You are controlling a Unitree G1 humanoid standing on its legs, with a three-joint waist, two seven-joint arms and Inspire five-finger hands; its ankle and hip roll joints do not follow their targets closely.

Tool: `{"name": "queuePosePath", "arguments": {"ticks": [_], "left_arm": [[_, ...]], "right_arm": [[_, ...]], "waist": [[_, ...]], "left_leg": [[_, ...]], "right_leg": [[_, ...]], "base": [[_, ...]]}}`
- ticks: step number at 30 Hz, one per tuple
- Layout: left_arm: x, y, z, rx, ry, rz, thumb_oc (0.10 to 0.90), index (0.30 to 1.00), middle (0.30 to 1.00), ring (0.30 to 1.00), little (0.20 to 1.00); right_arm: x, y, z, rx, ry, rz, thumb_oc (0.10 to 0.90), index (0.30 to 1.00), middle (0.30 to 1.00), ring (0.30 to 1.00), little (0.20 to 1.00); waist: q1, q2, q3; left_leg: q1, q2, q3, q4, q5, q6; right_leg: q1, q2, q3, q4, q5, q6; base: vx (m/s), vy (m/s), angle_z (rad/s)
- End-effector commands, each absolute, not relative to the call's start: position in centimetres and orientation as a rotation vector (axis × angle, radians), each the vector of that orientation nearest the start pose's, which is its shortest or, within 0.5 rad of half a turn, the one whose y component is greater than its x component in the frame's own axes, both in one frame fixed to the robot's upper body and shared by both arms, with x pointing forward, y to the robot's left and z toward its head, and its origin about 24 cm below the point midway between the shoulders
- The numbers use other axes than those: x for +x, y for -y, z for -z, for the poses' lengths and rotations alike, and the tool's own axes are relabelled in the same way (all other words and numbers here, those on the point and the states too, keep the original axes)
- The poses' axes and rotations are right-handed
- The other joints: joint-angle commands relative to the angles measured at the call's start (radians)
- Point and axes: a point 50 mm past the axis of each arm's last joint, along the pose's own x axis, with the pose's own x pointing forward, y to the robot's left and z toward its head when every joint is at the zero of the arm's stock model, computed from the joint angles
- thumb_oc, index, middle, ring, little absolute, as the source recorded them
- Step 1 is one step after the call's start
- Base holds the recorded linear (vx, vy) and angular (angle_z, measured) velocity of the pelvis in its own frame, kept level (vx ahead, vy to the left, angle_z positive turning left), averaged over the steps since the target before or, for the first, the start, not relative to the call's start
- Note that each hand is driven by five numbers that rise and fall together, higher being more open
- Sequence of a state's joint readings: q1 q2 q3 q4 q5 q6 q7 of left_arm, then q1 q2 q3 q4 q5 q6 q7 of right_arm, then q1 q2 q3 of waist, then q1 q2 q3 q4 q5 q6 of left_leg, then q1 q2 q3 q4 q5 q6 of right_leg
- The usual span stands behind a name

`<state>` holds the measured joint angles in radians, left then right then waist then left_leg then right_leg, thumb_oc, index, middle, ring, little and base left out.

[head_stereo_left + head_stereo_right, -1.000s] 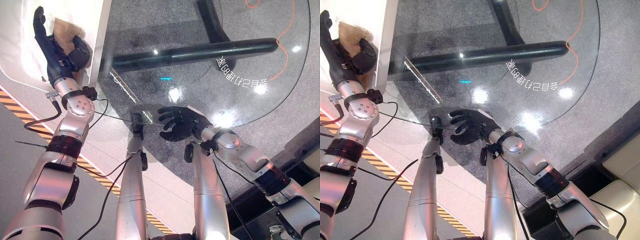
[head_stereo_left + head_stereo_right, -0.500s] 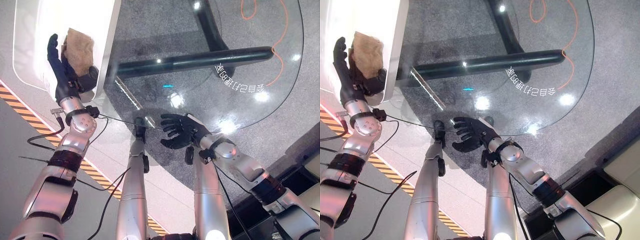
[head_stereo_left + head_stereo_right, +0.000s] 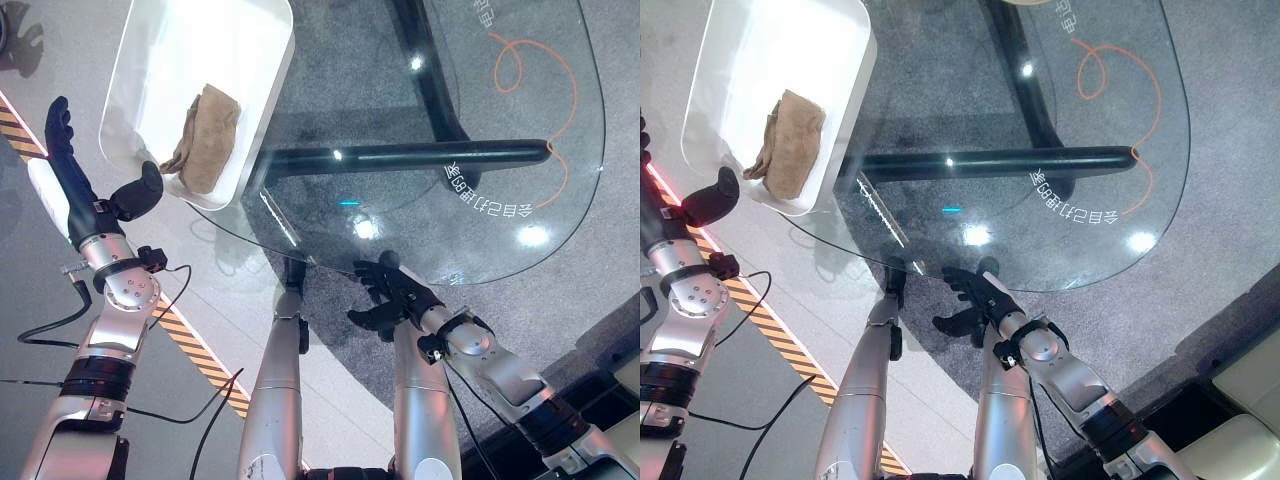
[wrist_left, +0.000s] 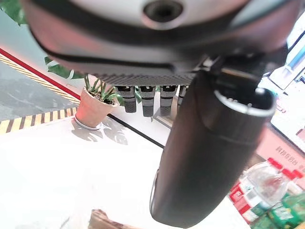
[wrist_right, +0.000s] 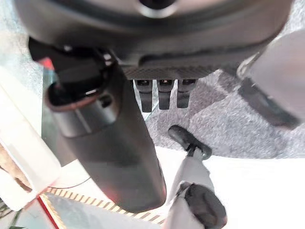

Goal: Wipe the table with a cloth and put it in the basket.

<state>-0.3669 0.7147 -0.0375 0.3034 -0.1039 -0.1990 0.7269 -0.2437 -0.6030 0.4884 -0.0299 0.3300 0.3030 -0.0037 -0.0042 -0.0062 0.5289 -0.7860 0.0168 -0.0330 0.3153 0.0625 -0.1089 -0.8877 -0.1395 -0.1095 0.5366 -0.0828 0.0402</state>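
Since a moment ago the left hand [image 3: 85, 200] has let go of the cloth [image 3: 204, 139] and drawn back to the near left of the basket [image 3: 165, 40]; its fingers are now pointing straight out, the thumb spread toward the basket's near rim, holding nothing. Nearest, the right hand [image 3: 398, 297] is hovering at the near edge of the glass table [image 3: 420, 110], fingers loosely spread and empty. White lettering and an orange scrawl are showing through the glass on the right, too reversed to read. Farther left, the tan cloth is lying crumpled inside the white basket. Beyond the left hand's fingers, its wrist view is showing a potted plant [image 4: 95, 102] and bottles [image 4: 259, 191], which the head views are not showing
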Motion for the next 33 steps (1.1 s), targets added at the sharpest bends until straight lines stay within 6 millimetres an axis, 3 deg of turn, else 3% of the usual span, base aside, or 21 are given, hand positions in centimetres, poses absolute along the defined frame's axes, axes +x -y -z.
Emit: {"name": "queuePosePath", "arguments": {"ticks": [1, 4, 8, 11, 14, 15, 18, 20, 21, 23, 24, 26, 29, 30, 33], "left_arm": [[27.8, -31.3, -20.7, 0.374, 0.714, -0.775, 0.8, 0.9, 0.9, 0.9, 0.9], [27.7, -31.1, -19.9, 0.283, 0.684, -0.711, 0.8, 0.9, 0.9, 0.9, 0.9], [27.8, -29.9, -16.4, 0.248, 0.552, -0.624, 0.8, 0.9, 0.9, 0.9, 0.9], [27.5, -28.7, -12.3, 0.153, 0.385, -0.546, 0.8, 0.9, 0.9, 0.9, 0.9], [27.5, -28.3, -10.2, 0.123, 0.287, -0.513, 0.8, 0.9, 0.9, 0.9, 0.9], [27.4, -27.6, -7.5, 0.069, 0.154, -0.473, 0.8, 0.9, 0.9, 0.9, 0.9], [26.9, -26.9, -5.1, 0.02, 0.055, -0.449, 0.8, 0.9, 0.9, 0.9, 0.9], [25.6, -25.9, -1.3, -0.093, -0.098, -0.43, 0.8, 0.9, 0.9, 0.9, 0.9], [25.4, -25.8, -0.9, -0.107, -0.119, -0.424, 0.8, 0.9, 0.9, 0.9, 0.9], [23.6, -25.1, 2.7, -0.187, -0.269, -0.41, 0.8, 0.9, 0.9, 0.9, 0.9], [23.4, -25.1, 3.0, -0.191, -0.282, -0.406, 0.8, 0.9, 0.9, 0.9, 0.9], [21.3, -24.2, 6.1, -0.185, -0.434, -0.375, 0.8, 0.9, 0.9, 0.9, 0.9], [19.9, -23.3, 8.1, -0.163, -0.542, -0.332, 0.8, 0.9, 0.9, 0.9, 0.9], [18.4, -22.3, 10.0, -0.193, -0.653, -0.289, 0.8, 0.9, 0.9, 0.9, 0.9], [17.2, -21.6, 11.4, -0.203, -0.747, -0.271, 0.8, 0.9, 0.9, 0.9, 0.9]], "right_arm": [[25.7, 14.3, -5.9, -0.369, -0.156, -0.48, 0.8, 0.9, 0.9, 0.9, 0.9], [25.6, 14.7, -5.0, -0.366, -0.176, -0.456, 0.8, 0.9, 0.9, 0.9, 0.9], [25.3, 15.4, -2.8, -0.413, -0.22, -0.39, 0.8, 0.9, 0.9, 0.9, 0.9], [24.8, 17.3, -0.4, -0.423, -0.275, -0.317, 0.8, 0.9, 0.9, 0.9, 0.9], [24.6, 18.1, 0.6, -0.4, -0.309, -0.281, 0.8, 0.9, 0.9, 0.9, 0.9], [24.5, 18.7, 1.9, -0.368, -0.359, -0.226, 0.8, 0.9, 0.9, 0.9, 0.9], [24.1, 19.3, 3.1, -0.353, -0.403, -0.181, 0.8, 0.9, 0.9, 0.9, 0.9], [23.1, 19.9, 4.8, -0.357, -0.473, -0.131, 0.8, 0.9, 0.9, 0.9, 0.9], [22.9, 20.0, 5.1, -0.357, -0.482, -0.122, 0.8, 0.9, 0.9, 0.9, 0.9], [21.7, 20.5, 6.6, -0.335, -0.553, -0.071, 0.8, 0.9, 0.9, 0.9, 0.9], [21.6, 20.5, 6.7, -0.334, -0.559, -0.064, 0.8, 0.9, 0.9, 0.9, 0.9], [20.4, 21.2, 8.2, -0.325, -0.637, -0.011, 0.8, 0.9, 0.9, 0.9, 0.9], [19.1, 21.6, 9.6, -0.296, -0.736, 0.04, 0.8, 0.9, 0.9, 0.9, 0.9], [17.7, 21.9, 11.0, -0.263, -0.826, 0.071, 0.8, 0.9, 0.9, 0.9, 0.9], [16.6, 22.0, 12.0, -0.227, -0.895, 0.091, 0.8, 0.9, 0.9, 0.9, 0.9]], "waist": [[-0.017, 0.022, -0.009], [-0.011, 0.019, -0.009], [-0.001, 0.012, -0.009], [0.006, 0.01, -0.009], [0.007, 0.007, -0.009], [0.01, 0.001, -0.009], [0.01, 0.0, -0.009], [0.006, -0.002, -0.036], [0.006, -0.002, -0.04], [0.004, -0.007, -0.087], [0.004, -0.007, -0.09], [0.005, -0.01, -0.135], [0.005, -0.01, -0.177], [0.003, -0.01, -0.211], [0.004, -0.01, -0.24]], "left_leg": [[0.037, -0.092, 0.122, 0.05, -0.078, 0.082], [0.071, -0.091, 0.108, 0.037, -0.076, 0.079], [0.147, -0.091, 0.083, 0.0, -0.069, 0.076], [0.245, -0.09, 0.062, -0.052, -0.056, 0.072], [0.301, -0.089, 0.052, -0.075, -0.052, 0.067], [0.379, -0.085, 0.038, -0.109, -0.046, 0.063], [0.447, -0.081, 0.027, -0.131, -0.045, 0.059], [0.519, -0.075, 0.018, -0.154, -0.045, 0.053], [0.527, -0.074, 0.018, -0.157, -0.045, 0.052], [0.573, -0.067, 0.019, -0.179, -0.047, 0.048], [0.579, -0.066, 0.02, -0.182, -0.047, 0.047], [0.624, -0.057, 0.022, -0.214, -0.045, 0.044], [0.669, -0.048, 0.025, -0.246, -0.044, 0.042], [0.698, -0.041, 0.028, -0.264, -0.043, 0.041], [0.717, -0.035, 0.03, -0.275, -0.043, 0.041]], "right_leg": [[0.135, 0.084, -0.017, -0.186, 0.057, 0.02], [0.168, 0.087, -0.02, -0.191, 0.051, 0.021], [0.24, 0.094, -0.023, -0.202, 0.037, 0.02], [0.332, 0.102, -0.02, -0.226, 0.03, 0.022], [0.388, 0.104, -0.019, -0.243, 0.028, 0.024], [0.467, 0.105, -0.021, -0.27, 0.03, 0.026], [0.541, 0.106, -0.025, -0.296, 0.029, 0.023], [0.63, 0.107, -0.029, -0.338, 0.034, 0.017], [0.64, 0.107, -0.03, -0.345, 0.035, 0.016], [0.704, 0.104, -0.035, -0.384, 0.04, 0.012], [0.711, 0.104, -0.035, -0.388, 0.041, 0.012], [0.766, 0.105, -0.037, -0.424, 0.046, 0.012], [0.812, 0.106, -0.034, -0.457, 0.052, 0.015], [0.84, 0.107, -0.033, -0.474, 0.055, 0.017], [0.86, 0.106, -0.033, -0.484, 0.056, 0.018]], "base": [[-0.05, -0.101, 0.03], [-0.04, -0.103, 0.01], [-0.05, -0.113, 0.02], [-0.05, -0.101, 0.01], [-0.03, -0.094, -0.01], [-0.05, -0.142, -0.04], [-0.03, -0.108, -0.02], [0.02, -0.097, 0.01], [0.03, -0.078, 0.07], [0.04, -0.074, 0.09], [0.05, -0.076, 0.03], [0.05, -0.061, -0.03], [0.06, -0.042, -0.02], [0.06, -0.034, -0.04], [0.05, -0.029, -0.07]]}}
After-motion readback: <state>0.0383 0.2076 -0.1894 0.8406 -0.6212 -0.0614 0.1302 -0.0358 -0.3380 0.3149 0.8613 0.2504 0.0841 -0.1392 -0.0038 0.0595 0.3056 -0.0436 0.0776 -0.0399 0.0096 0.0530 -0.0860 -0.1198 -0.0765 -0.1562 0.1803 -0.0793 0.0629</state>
